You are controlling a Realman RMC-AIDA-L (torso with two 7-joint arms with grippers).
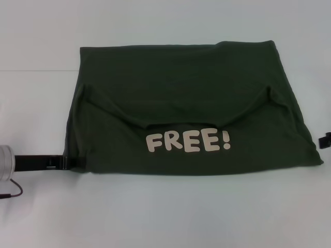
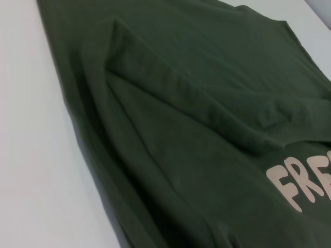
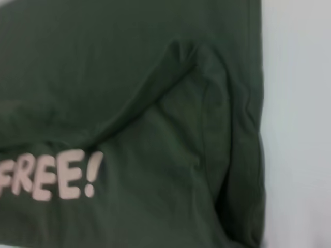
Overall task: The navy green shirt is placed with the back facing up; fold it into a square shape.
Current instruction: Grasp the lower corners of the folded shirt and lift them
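With the left gripper's fingers closed and the right gripper's open, the left gripper (image 1: 77, 161) and right gripper (image 1: 325, 140) at the navy green shirt (image 1: 181, 88)'s lower corners risk dragging the "FREE!" print (image 1: 187, 141) flap askew if withdrawn unevenly.

Shirt (image 1: 186, 103) lies on the table (image 1: 165, 217), centred, near edge toward the robot. A folded-over layer covers its near half, bearing the lettering (image 1: 188, 141), just right of centre. Left gripper (image 1: 72, 161) at the shirt's near-left corner, touching the hem. Right gripper (image 1: 325, 140) just beside the near-right corner, at the view's edge. Far edge lies behind, flat.
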